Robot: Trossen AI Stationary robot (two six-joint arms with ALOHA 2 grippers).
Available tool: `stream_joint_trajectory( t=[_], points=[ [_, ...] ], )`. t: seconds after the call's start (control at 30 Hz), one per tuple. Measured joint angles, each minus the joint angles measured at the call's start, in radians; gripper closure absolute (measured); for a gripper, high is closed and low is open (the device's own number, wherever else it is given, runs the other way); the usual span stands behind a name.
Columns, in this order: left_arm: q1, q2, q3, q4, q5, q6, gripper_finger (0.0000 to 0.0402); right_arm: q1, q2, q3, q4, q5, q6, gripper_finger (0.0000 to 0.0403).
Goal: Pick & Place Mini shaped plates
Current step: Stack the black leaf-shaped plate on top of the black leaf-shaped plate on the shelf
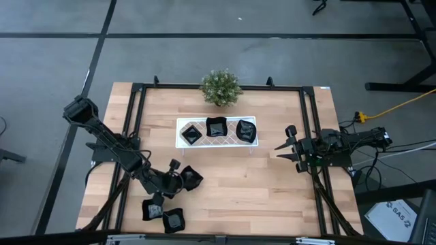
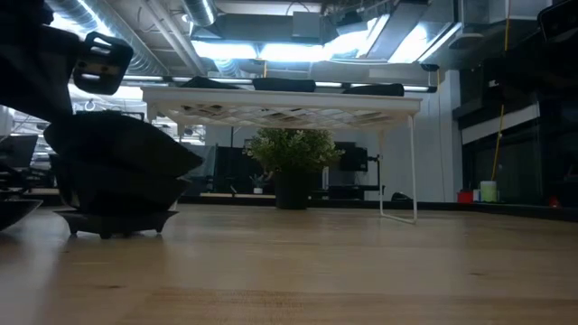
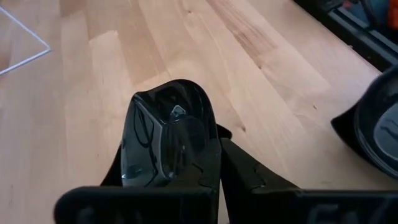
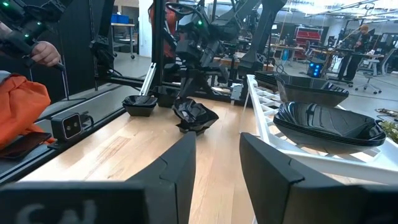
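Right up close in the low view: a black glossy plate (image 2: 117, 176), tilted above the wooden table (image 1: 259, 184), pinched in the left gripper (image 1: 182, 178). Fingers (image 3: 239, 165) clenched on it, clear from the left wrist view, with the dish (image 3: 169, 137) standing on edge between them and its lower edge up off the wood. Sits toward the near left of the table, well short of the white tray (image 1: 182, 124).

Just beside it on that side, two more little plates: one (image 1: 151, 208) under the arm, another (image 1: 174, 219) nearer the table's front edge. Both lying flat.

Up on the tray, raised on thin wire legs at the middle of the far side, three plates already in a row: left (image 1: 191, 135), middle (image 1: 216, 127), right (image 1: 246, 131). Green potted plant (image 1: 220, 87) just behind the tray at the far edge.

Over on the right, right gripper (image 1: 286, 147) hanging near the table's right rail, fingers (image 4: 168, 168) spread apart, nothing between them, pointed toward the tray.

A person's hand (image 4: 45, 52) far off beyond the table in the right wrist view.
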Motion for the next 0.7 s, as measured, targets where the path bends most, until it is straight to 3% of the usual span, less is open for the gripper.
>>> stream_joint_trajectory(
  t=[0.7],
  points=[
    [0.000,0.000,0.000,-0.003,0.009,-0.008,0.0395,0.000,0.000,0.000,0.000,0.000,0.000,0.0279]
  ],
)
